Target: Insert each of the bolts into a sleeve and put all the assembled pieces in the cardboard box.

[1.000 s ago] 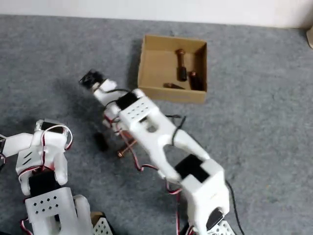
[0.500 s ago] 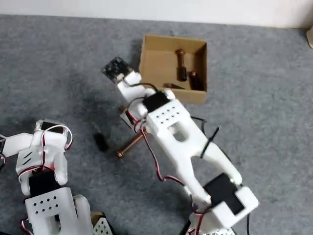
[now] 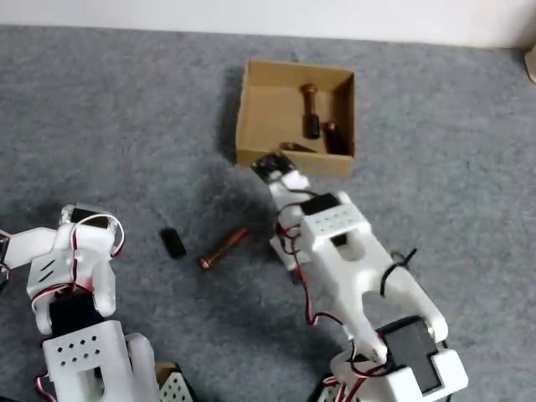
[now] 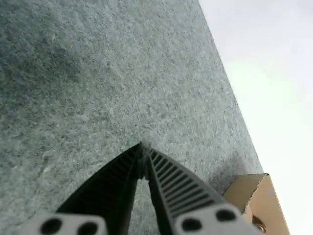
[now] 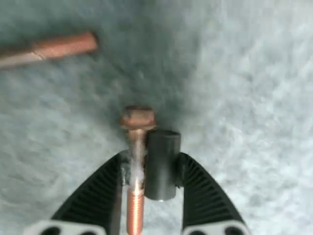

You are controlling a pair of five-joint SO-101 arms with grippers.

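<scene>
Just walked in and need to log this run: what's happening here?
The right gripper is shut on a bolt and a black sleeve side by side, in front of the cardboard box, which already holds some pieces. A loose bolt and loose sleeve lie on the carpet. The left gripper sits shut, empty.

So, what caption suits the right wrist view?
Right gripper clamps a copper bolt and black sleeve side by side; a second bolt lies on the carpet.

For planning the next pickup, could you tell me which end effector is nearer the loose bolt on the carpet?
Right. The right end effector is close beside the loose bolt; the left end effector is farther off, beyond the loose sleeve.
</scene>
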